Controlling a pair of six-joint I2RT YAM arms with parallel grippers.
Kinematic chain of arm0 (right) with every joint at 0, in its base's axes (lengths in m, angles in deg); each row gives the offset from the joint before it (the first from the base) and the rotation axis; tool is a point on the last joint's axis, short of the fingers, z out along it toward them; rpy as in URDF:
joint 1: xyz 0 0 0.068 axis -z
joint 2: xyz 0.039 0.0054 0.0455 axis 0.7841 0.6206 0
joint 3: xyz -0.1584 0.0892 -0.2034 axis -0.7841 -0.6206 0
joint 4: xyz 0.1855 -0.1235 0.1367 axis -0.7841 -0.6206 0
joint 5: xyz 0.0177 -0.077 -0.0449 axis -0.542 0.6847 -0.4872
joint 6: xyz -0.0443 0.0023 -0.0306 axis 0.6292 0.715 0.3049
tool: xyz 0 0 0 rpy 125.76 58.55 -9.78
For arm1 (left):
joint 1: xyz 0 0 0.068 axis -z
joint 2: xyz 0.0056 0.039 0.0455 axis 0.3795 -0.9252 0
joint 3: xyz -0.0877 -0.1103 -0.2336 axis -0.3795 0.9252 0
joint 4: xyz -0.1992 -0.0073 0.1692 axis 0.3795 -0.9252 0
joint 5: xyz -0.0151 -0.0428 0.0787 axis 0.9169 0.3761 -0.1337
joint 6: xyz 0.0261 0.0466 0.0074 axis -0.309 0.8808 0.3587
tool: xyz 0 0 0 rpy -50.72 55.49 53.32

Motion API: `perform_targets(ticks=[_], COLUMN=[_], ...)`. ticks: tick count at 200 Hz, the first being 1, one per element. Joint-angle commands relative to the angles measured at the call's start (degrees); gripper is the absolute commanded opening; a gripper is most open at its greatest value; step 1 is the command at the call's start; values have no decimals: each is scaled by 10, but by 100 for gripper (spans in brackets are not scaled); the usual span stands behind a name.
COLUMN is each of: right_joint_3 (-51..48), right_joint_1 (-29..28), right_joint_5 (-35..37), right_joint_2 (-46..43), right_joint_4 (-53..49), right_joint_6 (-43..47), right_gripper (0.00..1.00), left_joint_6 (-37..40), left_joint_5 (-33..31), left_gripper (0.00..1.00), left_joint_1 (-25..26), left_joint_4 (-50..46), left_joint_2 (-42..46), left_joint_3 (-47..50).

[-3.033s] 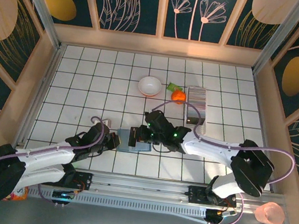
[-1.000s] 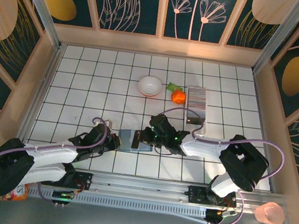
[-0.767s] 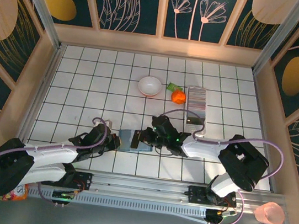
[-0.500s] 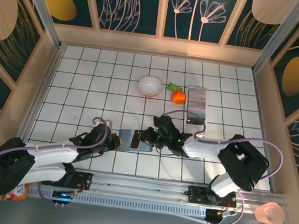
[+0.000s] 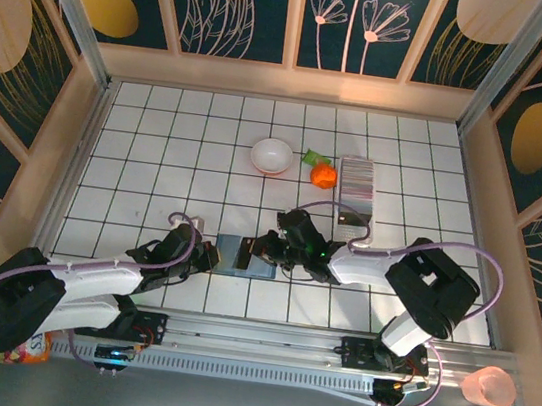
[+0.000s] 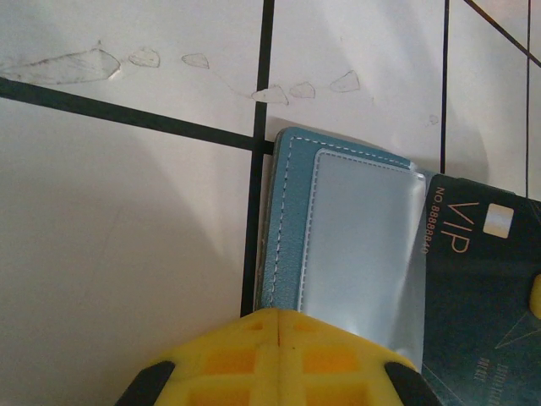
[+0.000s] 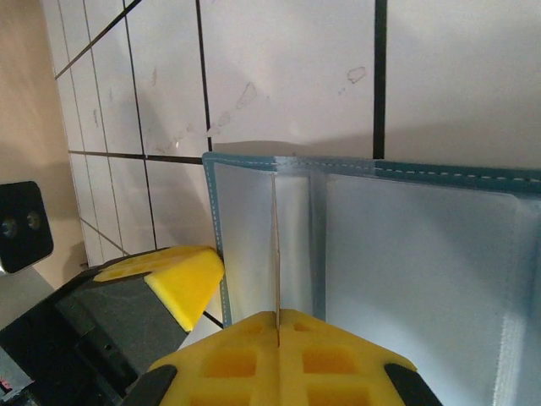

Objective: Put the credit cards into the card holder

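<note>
Both tools closed at the card holder (image 6: 292,228)
Right tool (image 7: 277,326) pinches a credit card (image 6: 473,279); left tool (image 6: 279,338), shut, touches the card holder's edge.

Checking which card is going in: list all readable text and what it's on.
"VIP": on the dark card at the card holder.
"NO 88888...": same card, along its edge; final digits unclear.
Small print lower on that card: too blurred to read.

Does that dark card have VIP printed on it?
Yes, the left wrist view shows VIP in pale letters on the dark card at the wallet pocket.
</note>
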Motion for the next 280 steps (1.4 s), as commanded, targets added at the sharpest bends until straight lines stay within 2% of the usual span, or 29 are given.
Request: perform_targets(ticks=[1, 131, 280], right_joint_3=[-2, -10, -13], right_joint_1=[2, 0, 19], right_joint_5=[2, -49, -60], right_joint_2=[9, 32, 0], right_joint_4=[-1, 65, -3], right_joint_6=[-17, -25, 13], right_gripper=[0, 0, 0], left_joint_6=[7, 6, 9], left_joint_5=[-20, -20, -24], left_gripper=[0, 0, 0], left_joint_1=[0, 0, 0], left_joint_4=[-53, -54, -56], left_joint_2=[-17, -17, -17], left_joint_3=[13, 15, 16])
